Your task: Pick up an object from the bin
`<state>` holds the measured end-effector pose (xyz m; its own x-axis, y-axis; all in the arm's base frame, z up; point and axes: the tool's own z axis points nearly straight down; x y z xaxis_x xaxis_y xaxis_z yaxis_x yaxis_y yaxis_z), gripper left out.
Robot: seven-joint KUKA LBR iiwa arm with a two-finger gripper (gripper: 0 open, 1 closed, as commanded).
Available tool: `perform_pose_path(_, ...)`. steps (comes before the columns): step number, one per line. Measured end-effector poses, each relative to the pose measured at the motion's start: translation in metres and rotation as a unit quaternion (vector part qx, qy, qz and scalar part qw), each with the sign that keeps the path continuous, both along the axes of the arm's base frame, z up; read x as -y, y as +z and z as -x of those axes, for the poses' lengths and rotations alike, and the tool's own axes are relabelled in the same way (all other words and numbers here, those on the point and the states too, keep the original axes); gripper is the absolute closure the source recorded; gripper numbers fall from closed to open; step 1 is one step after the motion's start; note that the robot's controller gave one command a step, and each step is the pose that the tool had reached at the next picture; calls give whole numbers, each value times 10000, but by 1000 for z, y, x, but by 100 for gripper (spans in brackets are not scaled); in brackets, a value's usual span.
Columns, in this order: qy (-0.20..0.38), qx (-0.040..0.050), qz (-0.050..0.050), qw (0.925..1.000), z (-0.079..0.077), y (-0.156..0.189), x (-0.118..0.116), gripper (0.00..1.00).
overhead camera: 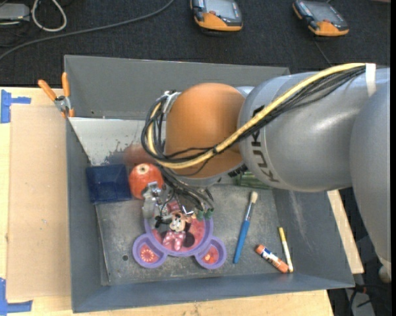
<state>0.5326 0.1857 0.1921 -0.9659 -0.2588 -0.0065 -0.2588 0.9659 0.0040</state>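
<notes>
Pickup is not yet achieved: the tool (166, 210) is seen low over the purple mouse-eared toy (179, 245) by the bin's (184, 78) near edge; whether it is open cannot be told

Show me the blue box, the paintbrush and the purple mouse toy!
blue box (107, 183), camera view, middle of its top face.
paintbrush (242, 236), camera view, on its blue handle.
purple mouse toy (181, 242), camera view, on the pink figure at its middle.

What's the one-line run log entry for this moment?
end effector: over purple mouse-ear toy, near-side centre of bin | nearby: red ball, blue block | right: blue paintbrush
</notes>
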Motion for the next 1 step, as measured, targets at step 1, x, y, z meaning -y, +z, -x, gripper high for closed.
perform_pose_path(1,586,-43,18,9983,13,-35,-5,100)
